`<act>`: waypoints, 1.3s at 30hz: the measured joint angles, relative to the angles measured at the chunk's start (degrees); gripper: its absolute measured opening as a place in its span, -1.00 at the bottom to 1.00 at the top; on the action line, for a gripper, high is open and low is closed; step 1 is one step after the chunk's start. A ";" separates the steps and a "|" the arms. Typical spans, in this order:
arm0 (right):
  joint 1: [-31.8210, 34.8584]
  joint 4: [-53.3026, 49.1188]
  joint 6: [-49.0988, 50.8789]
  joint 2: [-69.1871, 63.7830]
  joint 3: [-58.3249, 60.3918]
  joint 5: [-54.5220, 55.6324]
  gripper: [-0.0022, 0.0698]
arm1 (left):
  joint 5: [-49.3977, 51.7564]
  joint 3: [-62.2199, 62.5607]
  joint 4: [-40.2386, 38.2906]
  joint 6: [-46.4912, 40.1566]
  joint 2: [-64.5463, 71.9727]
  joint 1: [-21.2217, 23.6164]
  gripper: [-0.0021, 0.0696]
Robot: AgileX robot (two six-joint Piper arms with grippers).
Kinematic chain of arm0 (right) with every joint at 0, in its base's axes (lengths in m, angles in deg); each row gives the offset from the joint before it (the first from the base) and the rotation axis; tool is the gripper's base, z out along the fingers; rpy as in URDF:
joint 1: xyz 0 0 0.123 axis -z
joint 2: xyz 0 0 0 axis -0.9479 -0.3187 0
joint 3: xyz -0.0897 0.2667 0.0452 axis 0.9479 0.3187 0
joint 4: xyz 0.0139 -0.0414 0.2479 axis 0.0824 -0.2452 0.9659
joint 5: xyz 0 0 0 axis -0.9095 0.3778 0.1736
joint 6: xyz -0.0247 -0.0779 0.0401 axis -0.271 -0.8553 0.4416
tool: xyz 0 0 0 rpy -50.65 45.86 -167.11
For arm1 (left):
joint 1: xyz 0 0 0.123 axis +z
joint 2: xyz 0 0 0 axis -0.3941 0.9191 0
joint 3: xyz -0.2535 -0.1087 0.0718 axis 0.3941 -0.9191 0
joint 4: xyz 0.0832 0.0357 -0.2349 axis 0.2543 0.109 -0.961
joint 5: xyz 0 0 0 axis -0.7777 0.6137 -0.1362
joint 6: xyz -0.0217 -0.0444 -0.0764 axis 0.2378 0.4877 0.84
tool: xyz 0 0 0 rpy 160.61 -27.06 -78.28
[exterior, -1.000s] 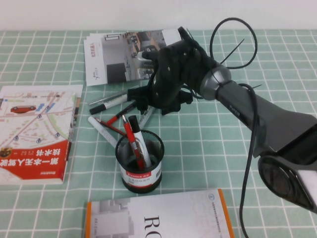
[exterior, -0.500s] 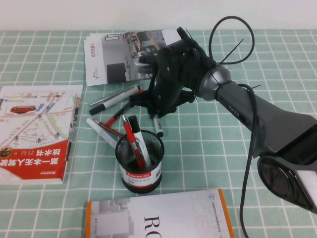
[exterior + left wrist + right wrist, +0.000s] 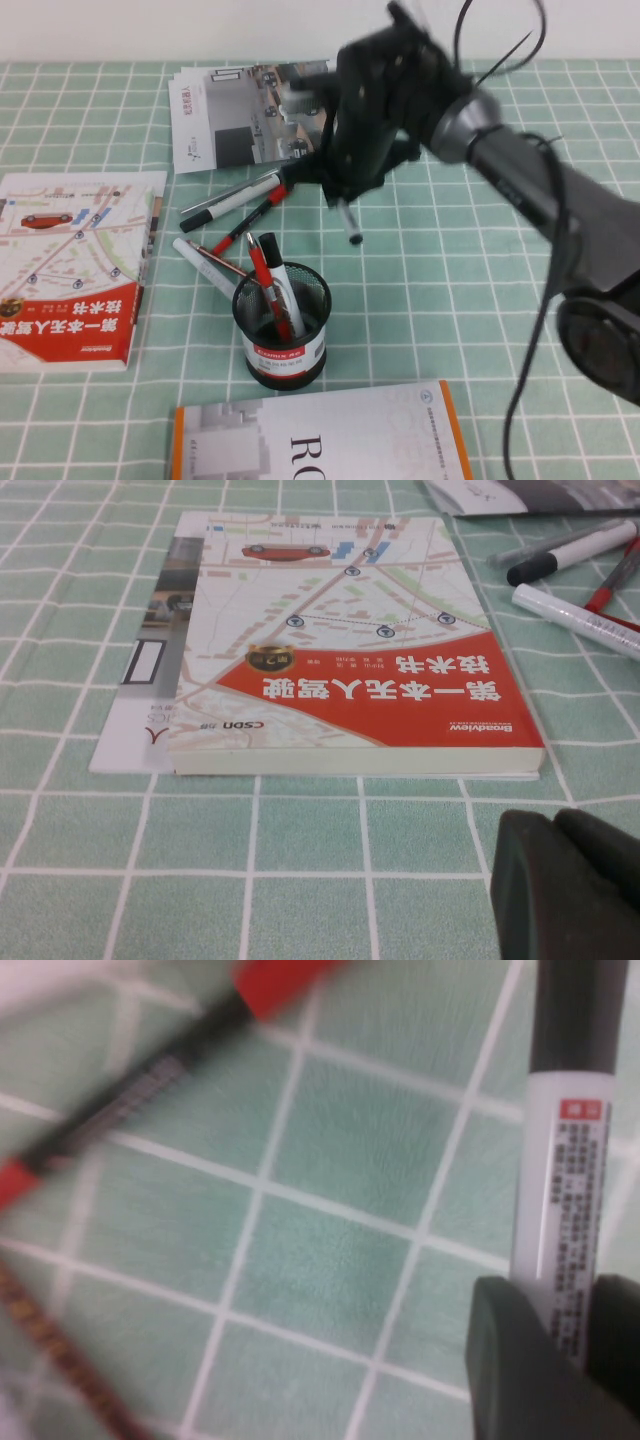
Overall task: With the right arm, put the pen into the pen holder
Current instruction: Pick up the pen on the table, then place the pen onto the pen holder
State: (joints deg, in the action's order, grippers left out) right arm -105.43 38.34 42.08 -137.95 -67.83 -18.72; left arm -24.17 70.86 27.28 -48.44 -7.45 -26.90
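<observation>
The pen (image 3: 349, 220), white barrel with a black cap, hangs cap-down above the cloth, held in my right gripper (image 3: 343, 190), which is shut on its barrel. In the right wrist view the pen (image 3: 568, 1160) runs between the two black fingers (image 3: 510, 1360) of that gripper (image 3: 565, 1335). The pen holder (image 3: 283, 322), a black mesh cup with a white label band, stands nearer me and to the left of the held pen and has two pens in it. My left gripper (image 3: 568, 885) is shut and empty, low over the cloth beside the red book (image 3: 350, 670).
A black pen with a red cap (image 3: 248, 222), a silvery-white pen (image 3: 232, 196) and a white pen (image 3: 200, 258) lie left of the gripper. A brochure (image 3: 240, 115) lies behind, the red book (image 3: 70, 270) at left, and an orange-edged book (image 3: 320, 435) in front.
My right gripper has risen and moved back and to the right, lifting the pen off the cloth. The pen now hangs cap-down in the air. The holder has not moved.
</observation>
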 joint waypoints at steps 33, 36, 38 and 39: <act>-3.09 0.99 -3.93 55.44 80.77 73.31 -0.63 | 0.00 0.00 0.00 0.00 0.00 0.00 -0.95; -6.62 -3.37 -3.93 54.82 86.70 88.84 -0.63 | 0.00 0.00 0.00 0.00 0.00 0.00 -0.95; -8.40 -5.01 -4.02 53.59 89.31 97.23 -0.63 | 0.00 0.00 0.00 0.00 0.00 0.00 -0.95; -8.83 -5.39 -4.02 52.93 90.07 101.22 -0.63 | 0.00 0.00 0.00 0.00 0.00 0.00 -0.95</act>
State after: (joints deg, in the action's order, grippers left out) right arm -114.26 32.95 38.07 -85.03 22.24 82.50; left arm -24.17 70.86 27.28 -48.44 -7.45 -26.90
